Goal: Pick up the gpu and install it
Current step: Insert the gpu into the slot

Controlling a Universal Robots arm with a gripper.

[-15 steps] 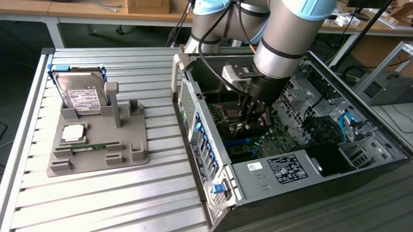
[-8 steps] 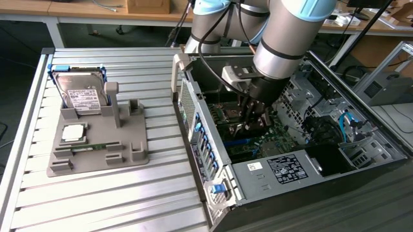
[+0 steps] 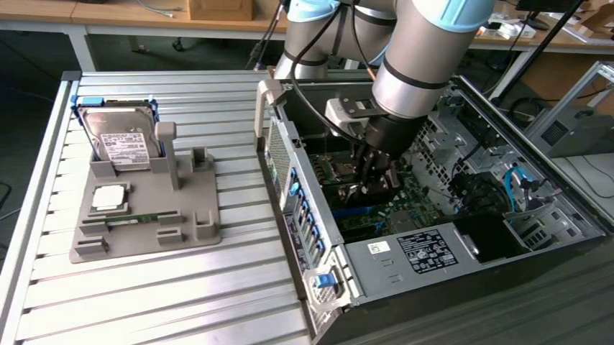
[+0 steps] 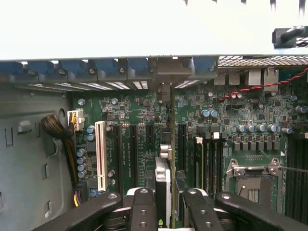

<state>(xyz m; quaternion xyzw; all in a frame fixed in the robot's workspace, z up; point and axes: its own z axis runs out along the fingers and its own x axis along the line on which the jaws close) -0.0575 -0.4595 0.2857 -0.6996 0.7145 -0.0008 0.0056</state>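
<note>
The black claw [image 4: 168,204] pinches the thin dark gpu [image 4: 162,178] (edge-on, seemingly upright) over the green motherboard [image 4: 134,115].

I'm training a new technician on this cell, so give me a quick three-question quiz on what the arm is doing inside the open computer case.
1. True or false: the black gripper is clamped on the thin dark gpu card.
2. Where is the boxy silver hard drive with the white label?
A) standing in the grey fixture on the slatted metal table
B) inside the case
C) in the gripper
3. Fill in: the held card is edge-on over the slots of the green ____.
Key: 1 true; 2 A; 3 motherboard.
</note>
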